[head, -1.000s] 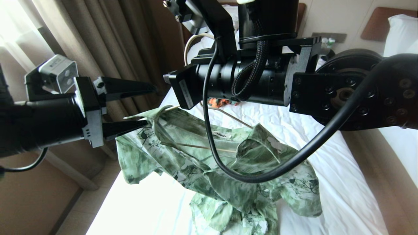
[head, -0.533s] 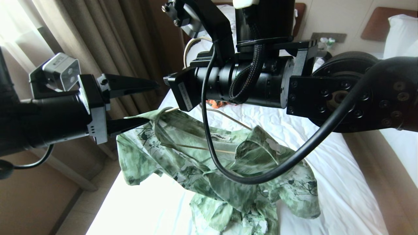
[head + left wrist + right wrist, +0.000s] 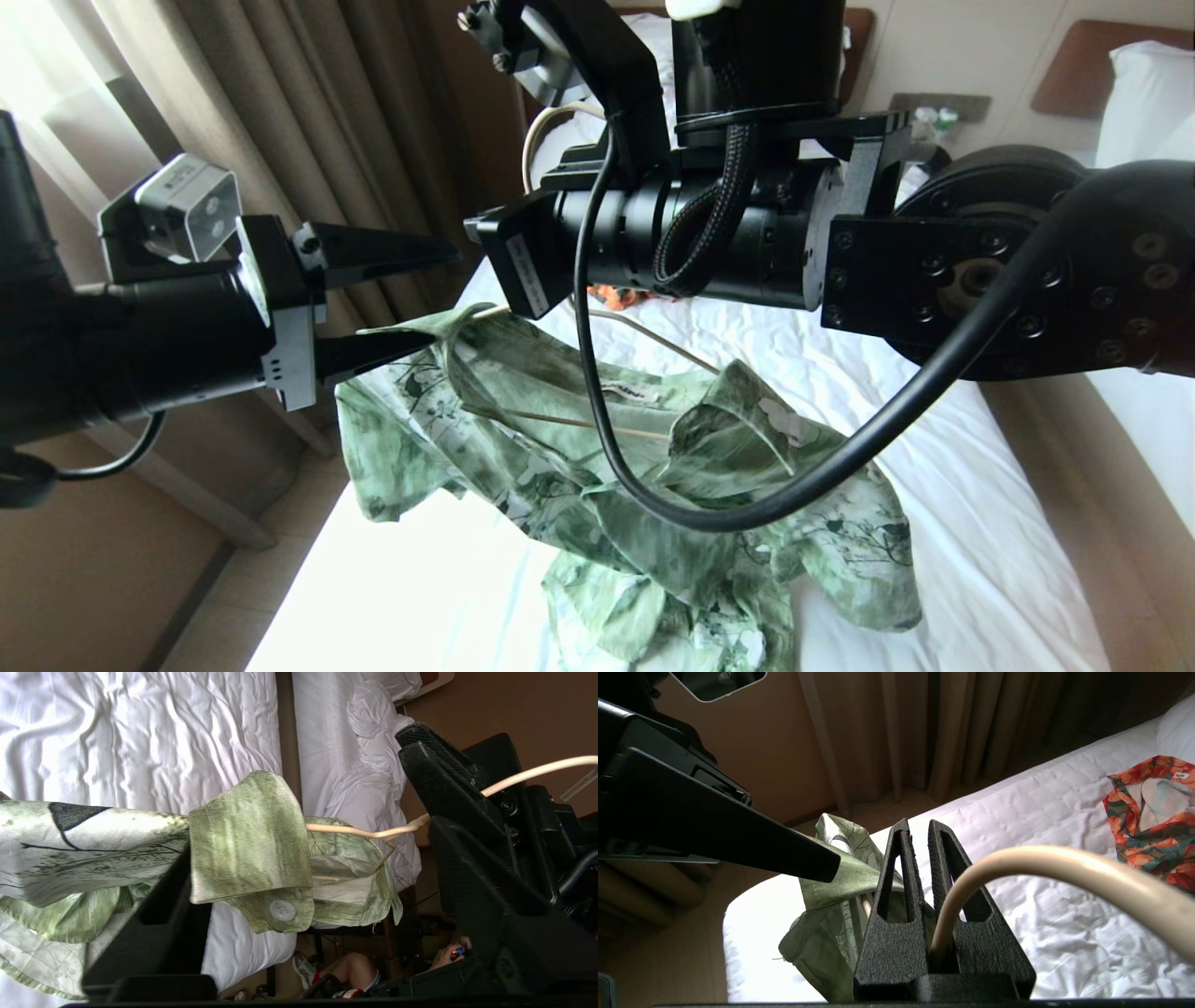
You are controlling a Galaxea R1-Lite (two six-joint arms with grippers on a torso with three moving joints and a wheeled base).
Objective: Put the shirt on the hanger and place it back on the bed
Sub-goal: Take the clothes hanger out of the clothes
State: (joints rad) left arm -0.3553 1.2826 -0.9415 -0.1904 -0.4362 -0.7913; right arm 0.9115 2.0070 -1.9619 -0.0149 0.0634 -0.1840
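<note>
Two beds stand side by side; the bed [image 3: 952, 485] with the wrinkled white sheet fills the lower head view, and a second white bed [image 3: 1144, 103] shows at the far right. Brown curtains [image 3: 308, 121] hang on the left. Over the sheet the shirt [image 3: 653, 504] hangs in the air, draped on the hanger [image 3: 569, 422], its hem trailing onto the mattress. A small neck label [image 3: 624, 393] is sewn inside the collar, its writing too small to read. The right gripper [image 3: 920, 833] is pressed together on the hanger's neck, the cream hook curving past its fingers. The left gripper [image 3: 425, 294] is spread wide at the shirt's left shoulder; one finger [image 3: 378, 347] touches the collar fabric, the other stands clear above. An orange-and-green garment [image 3: 1153, 816] lies farther up the bed. One white button [image 3: 282, 910] shows on the collar.
</note>
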